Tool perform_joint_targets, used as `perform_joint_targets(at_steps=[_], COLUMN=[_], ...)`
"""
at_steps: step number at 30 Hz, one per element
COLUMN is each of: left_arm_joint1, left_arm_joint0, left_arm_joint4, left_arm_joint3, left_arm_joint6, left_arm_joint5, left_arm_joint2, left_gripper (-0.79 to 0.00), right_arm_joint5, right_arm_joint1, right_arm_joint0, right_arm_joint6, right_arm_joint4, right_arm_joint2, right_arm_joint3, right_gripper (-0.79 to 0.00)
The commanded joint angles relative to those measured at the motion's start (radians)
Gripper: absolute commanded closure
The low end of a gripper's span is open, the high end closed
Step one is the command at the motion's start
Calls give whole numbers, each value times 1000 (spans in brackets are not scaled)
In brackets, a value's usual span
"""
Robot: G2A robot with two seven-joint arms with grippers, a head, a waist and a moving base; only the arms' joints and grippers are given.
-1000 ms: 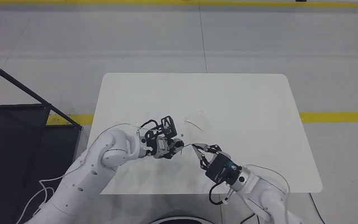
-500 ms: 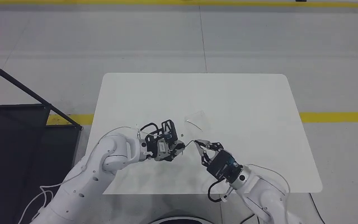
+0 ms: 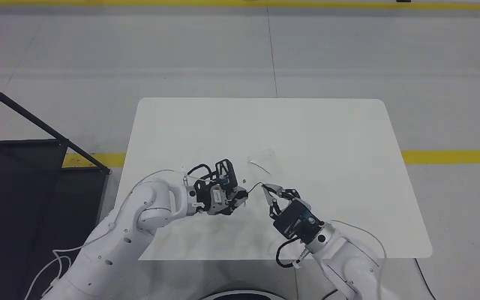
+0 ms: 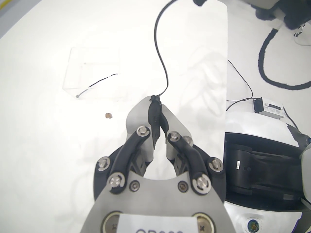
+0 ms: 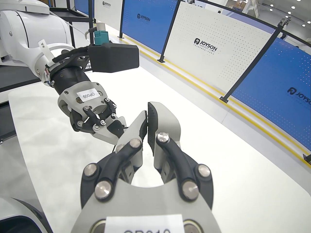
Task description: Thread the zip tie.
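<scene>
The left pincer is closed on one end of a thin black zip tie, and the right pincer is closed on its other end. The tie hangs in a loose curve between the two, above the near middle of the flat white table. The two pincers stand near each other, tips facing.

A second black zip tie lies flat on a clear square plastic sheet, just beyond the pincers on their far side. That makes two zip ties and one sheet. One small brown speck sits on the table near the sheet, on the side toward the left pincer.

Each pincer has one white printed label at its base: the left pincer's label and the right pincer's label. Beyond the table stand blue and white fence panels with printed logos.
</scene>
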Motion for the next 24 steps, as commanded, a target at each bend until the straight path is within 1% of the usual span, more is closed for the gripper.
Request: perform_joint_targets(at_steps=[1, 7, 14, 24], left_arm_joint1=[0, -2, -3, -5], left_arm_joint0=[-1, -4, -4, -7], left_arm_joint4=[-3, -27, -38, -56], left_arm_joint3=[1, 5, 6, 12], left_arm_joint6=[-2, -4, -6, -3], left_arm_joint5=[3, 40, 50, 75], left_arm_joint2=[0, -3, -5, -12], left_gripper=[0, 0, 0, 0], right_arm_joint5=[0, -20, -33, -72], right_arm_joint1=[-1, 0, 0, -3], right_arm_joint0=[-1, -7, -14, 0], right_arm_joint6=[-3, -2, 12, 89], right_arm_joint4=[-3, -47, -97, -155], right_arm_joint2=[0, -8, -18, -54], right_arm_joint3=[1, -7, -16, -26], right_gripper=[0, 0, 0, 0])
